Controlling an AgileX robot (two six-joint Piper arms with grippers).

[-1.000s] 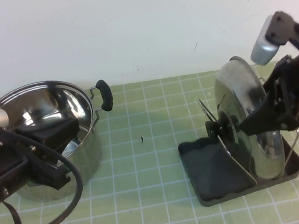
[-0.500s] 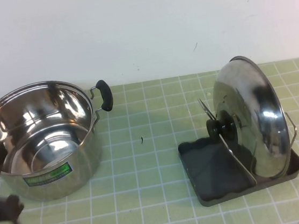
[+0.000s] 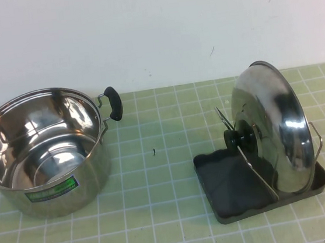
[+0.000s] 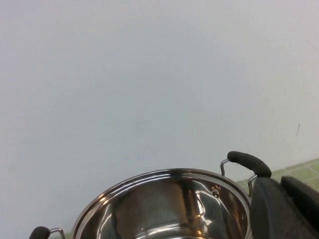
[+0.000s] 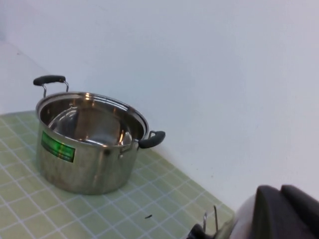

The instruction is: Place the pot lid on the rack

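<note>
Pot lid [image 3: 275,132] stands on edge in the rack [image 3: 264,189], leaning on the wire loops, black knob [image 3: 239,138] facing the steel pot [image 3: 43,152]; pot sits well apart on the counter [image 3: 158,186]; my left hand [image 4: 286,209] is by the pot rim, right hand [image 5: 286,211] beside the lid; both are shut, holding nothing.

1. Steel pot [image 3: 43,152], open, upright on green gridded mat [image 3: 161,215], left side; green label [image 3: 51,190] on near wall
2. Black handle [image 3: 113,103] faces the rack
</note>
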